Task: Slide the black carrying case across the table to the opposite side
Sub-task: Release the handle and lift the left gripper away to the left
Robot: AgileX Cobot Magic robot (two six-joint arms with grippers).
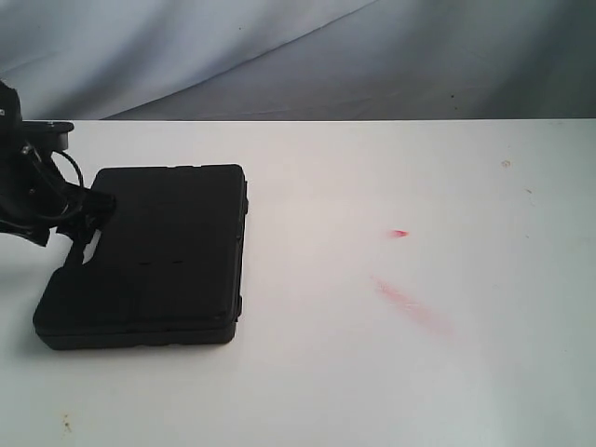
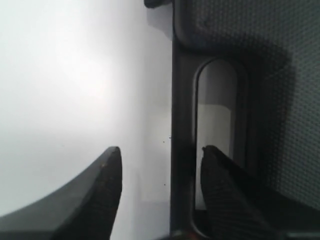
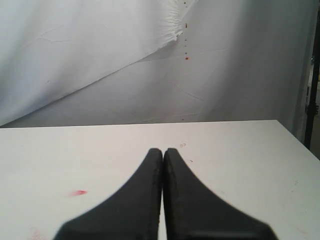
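Observation:
The black carrying case (image 1: 158,256) lies flat on the left part of the white table (image 1: 391,372). My left gripper (image 1: 87,226) sits at the case's left edge, by its handle. In the left wrist view the left gripper (image 2: 160,150) is open. One finger (image 2: 220,190) stands inside the handle slot and the other (image 2: 105,185) over bare table (image 2: 75,75), so the handle bar (image 2: 182,110) runs between them, close to the slot-side finger. My right gripper (image 3: 163,151) is shut on nothing above the table (image 3: 240,165); it is outside the exterior view.
Red smears (image 1: 410,303) and a small red mark (image 1: 399,233) stain the table right of the case; one red mark (image 3: 78,192) shows in the right wrist view. A wrinkled white backdrop (image 1: 307,56) hangs behind the far table edge.

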